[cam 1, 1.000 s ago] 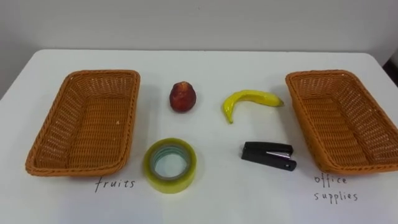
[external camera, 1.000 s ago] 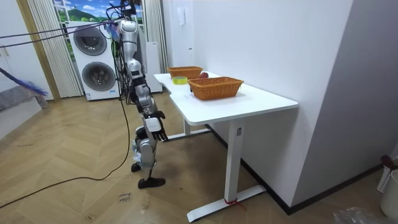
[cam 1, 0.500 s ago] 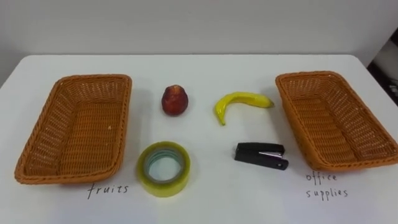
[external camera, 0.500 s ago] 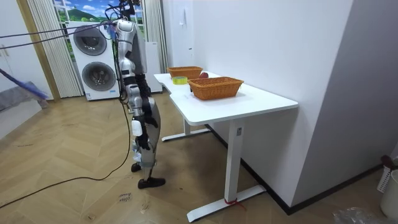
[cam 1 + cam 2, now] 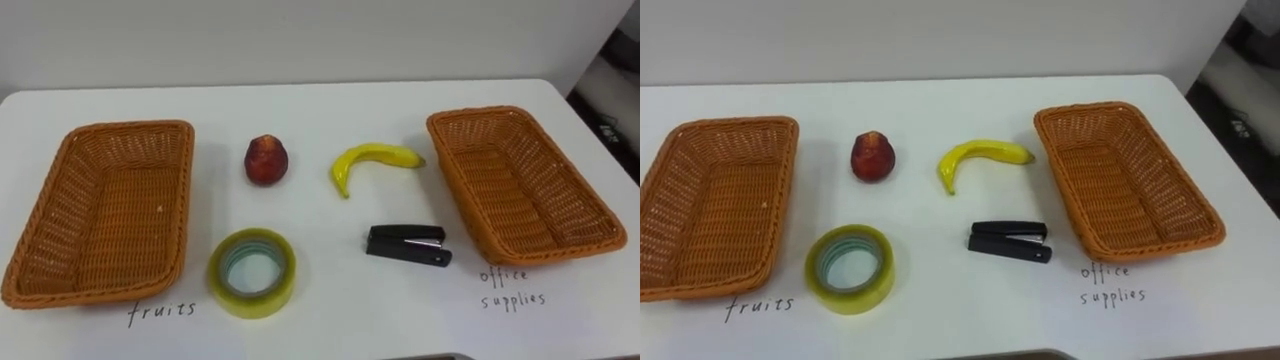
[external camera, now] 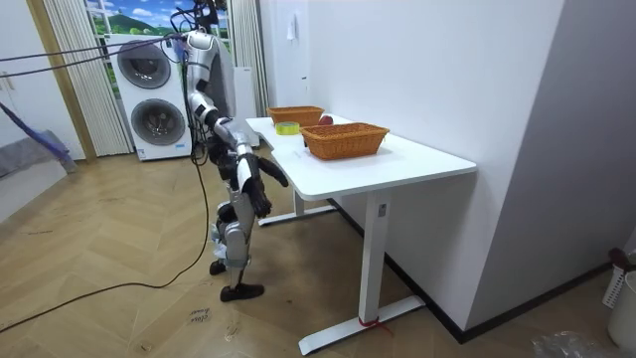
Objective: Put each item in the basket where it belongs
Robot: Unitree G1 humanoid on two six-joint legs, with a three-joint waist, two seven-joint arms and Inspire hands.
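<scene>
Four items sit out on the white table (image 5: 320, 60), and none of them is in a basket. Over on the robot's left is the fruit basket (image 5: 100, 215), a long wicker tray with a handwritten label (image 5: 160, 311) on the table in front of it. On the right is its twin, the office-supplies basket (image 5: 520, 190), marked the same way.

Between them in the back row, a red peach (image 5: 266, 160) sits nearer the left basket but apart from it. A yellow banana (image 5: 372, 162) curves beside it, one end reaching toward the right basket's rim, close but not touching. In the front row, a roll of yellowish tape (image 5: 252, 273) lies flat, just beside the left basket's near corner. A black stapler (image 5: 405, 244) lies flat near the right basket's left wall. All four lie clear of one another.

From the room view, the robot stands upright on the wooden floor (image 6: 119, 288) at the table's side, facing the baskets, with stacked washing machines (image 6: 147, 99) behind it. Both arms are raised forward, below the tabletop. The right hand (image 6: 260, 201) is nearer the camera and the left hand (image 6: 281, 179) is closer to the table. Both are too small here to tell whether the fingers are spread or curled.
</scene>
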